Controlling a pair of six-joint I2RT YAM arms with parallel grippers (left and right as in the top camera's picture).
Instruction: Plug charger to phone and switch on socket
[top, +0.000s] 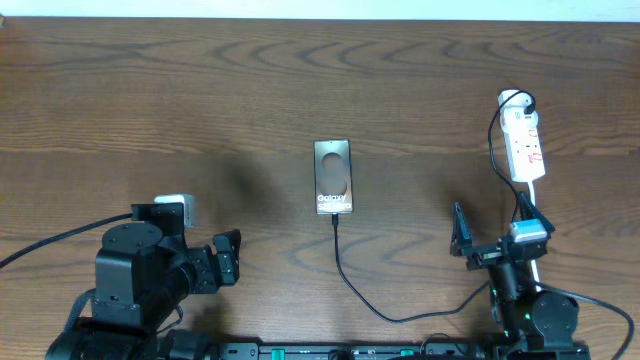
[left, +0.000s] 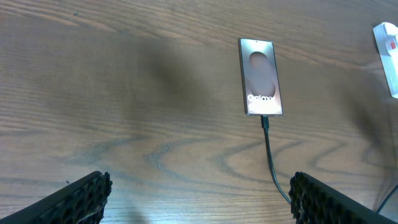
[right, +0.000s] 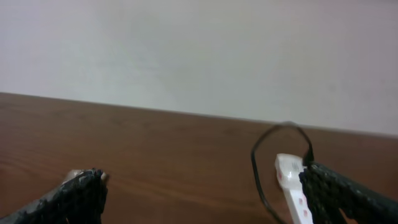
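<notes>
While the charger (top: 345, 275) touches the phone (top: 332, 177), we see the left gripper (top: 228, 257) and right gripper (top: 497, 232) with fingers spread, holding nothing.

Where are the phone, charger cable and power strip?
phone (top: 333, 177): overhead view, centre of its dark face.
charger cable (left: 270, 155): left wrist view, stretch just below the phone.
power strip (top: 524, 142): overhead view, middle of its white body.

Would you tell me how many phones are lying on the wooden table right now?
1. The dark rectangular phone with white Galaxy lettering lies centrally, a thin black charger cable reaching its near edge. None seems hidden.
</notes>
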